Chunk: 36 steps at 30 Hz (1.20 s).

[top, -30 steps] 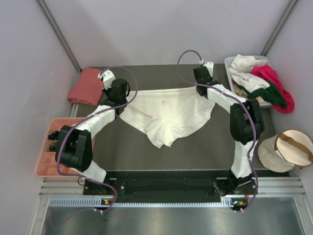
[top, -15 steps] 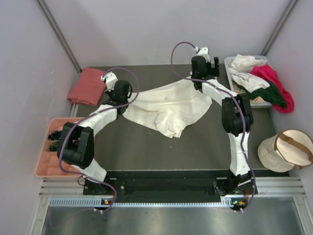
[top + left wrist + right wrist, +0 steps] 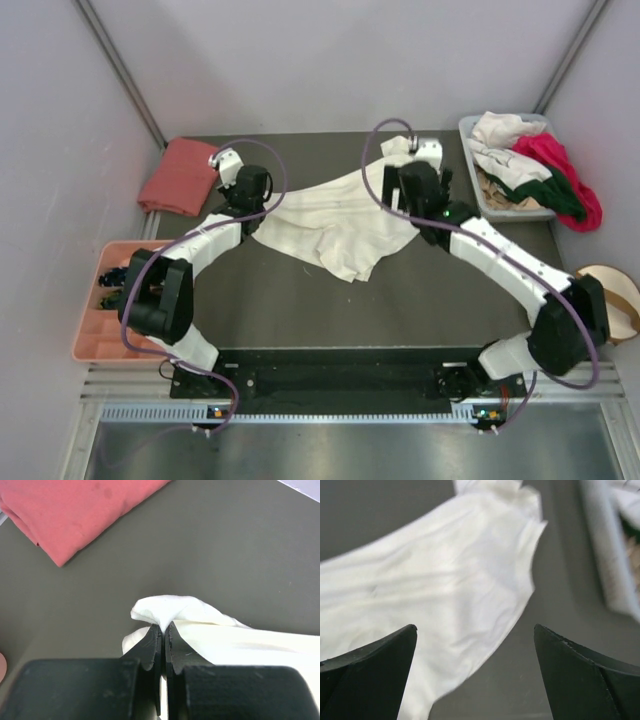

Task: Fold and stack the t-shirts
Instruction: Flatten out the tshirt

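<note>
Left gripper (image 3: 163, 627) pinches the left edge of the cream-white t-shirt (image 3: 340, 225), which we find crumpled on the table (image 3: 300, 300); right gripper (image 3: 474, 628) hangs spread wide above its right part.

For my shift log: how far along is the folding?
Done: one salmon-pink shirt lies folded, far left. In hand: the left gripper pinches the crumpled cream-white shirt; the right gripper hangs open above it. Left: the shirt pile in the grey bin.
</note>
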Tool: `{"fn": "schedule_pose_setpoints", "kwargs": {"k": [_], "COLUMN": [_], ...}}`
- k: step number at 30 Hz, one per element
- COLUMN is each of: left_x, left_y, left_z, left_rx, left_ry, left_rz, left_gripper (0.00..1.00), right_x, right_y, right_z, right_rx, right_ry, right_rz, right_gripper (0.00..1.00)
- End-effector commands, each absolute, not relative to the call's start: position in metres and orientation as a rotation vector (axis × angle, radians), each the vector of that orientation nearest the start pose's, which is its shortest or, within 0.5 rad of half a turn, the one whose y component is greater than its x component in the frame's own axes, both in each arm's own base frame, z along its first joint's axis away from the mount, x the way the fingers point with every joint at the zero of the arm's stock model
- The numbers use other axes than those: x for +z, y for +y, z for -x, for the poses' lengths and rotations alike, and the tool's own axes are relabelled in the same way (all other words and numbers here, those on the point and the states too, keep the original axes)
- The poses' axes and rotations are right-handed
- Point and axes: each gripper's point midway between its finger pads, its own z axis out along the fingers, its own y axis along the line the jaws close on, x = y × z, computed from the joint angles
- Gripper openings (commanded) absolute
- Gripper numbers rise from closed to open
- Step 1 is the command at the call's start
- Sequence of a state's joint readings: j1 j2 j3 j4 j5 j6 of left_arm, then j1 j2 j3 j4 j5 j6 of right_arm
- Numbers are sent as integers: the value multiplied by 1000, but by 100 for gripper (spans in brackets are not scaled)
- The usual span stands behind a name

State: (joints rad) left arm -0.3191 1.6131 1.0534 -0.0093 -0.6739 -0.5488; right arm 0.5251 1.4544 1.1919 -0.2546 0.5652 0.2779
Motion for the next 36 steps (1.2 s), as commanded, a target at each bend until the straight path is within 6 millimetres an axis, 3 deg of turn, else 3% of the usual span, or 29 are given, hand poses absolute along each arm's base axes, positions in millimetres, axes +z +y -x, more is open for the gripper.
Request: {"fn": "schedule_pose_setpoints", "kwargs": {"k": [1, 2, 4, 7, 10, 12, 17, 19, 20, 27, 31, 36], "left_x": [148, 149, 150, 150, 149, 149, 146, 146, 146, 146, 148, 147], "left_y": [-53, -53, -53, -54, -55, -56, -58, -58, -58, -58, -58, -56], "left_z": [-449, -449, -448, -448, -448, -449, -448, -448, -448, -448, -448, -446], "left_rx": [177, 176, 176, 175, 173, 172, 174, 175, 173, 174, 177, 188], "left_ry": [1899, 1897, 1895, 1894, 1898, 1898, 1905, 1904, 1905, 1906, 1904, 1904], "left_rz": [609, 608, 610, 607, 603, 601, 594, 596, 595, 591, 587, 587], "left_gripper": [0, 0, 0, 0, 0, 0, 0, 0, 0, 0, 0, 0], "right_x": [164, 146, 130, 116, 104, 103, 110, 102, 110, 99, 82, 70], "right_y": [183, 181, 190, 205, 215, 222, 261, 268, 278, 307, 320, 320], "right_z": [-322, -305, -275, -247, -234, -230, -225, -225, -230, -238, -239, -241], "right_rx": [162, 172, 248, 366, 434, 475, 682, 722, 778, 886, 910, 878], "right_ry": [2241, 2286, 2327, 2341, 2342, 2332, 2271, 2268, 2222, 2217, 2256, 2285], "right_rz": [-20, -50, -31, -68, -88, -89, -63, -73, -81, -99, -97, -114], "right_gripper": [99, 99, 97, 89, 82, 79, 77, 77, 77, 77, 76, 74]}}
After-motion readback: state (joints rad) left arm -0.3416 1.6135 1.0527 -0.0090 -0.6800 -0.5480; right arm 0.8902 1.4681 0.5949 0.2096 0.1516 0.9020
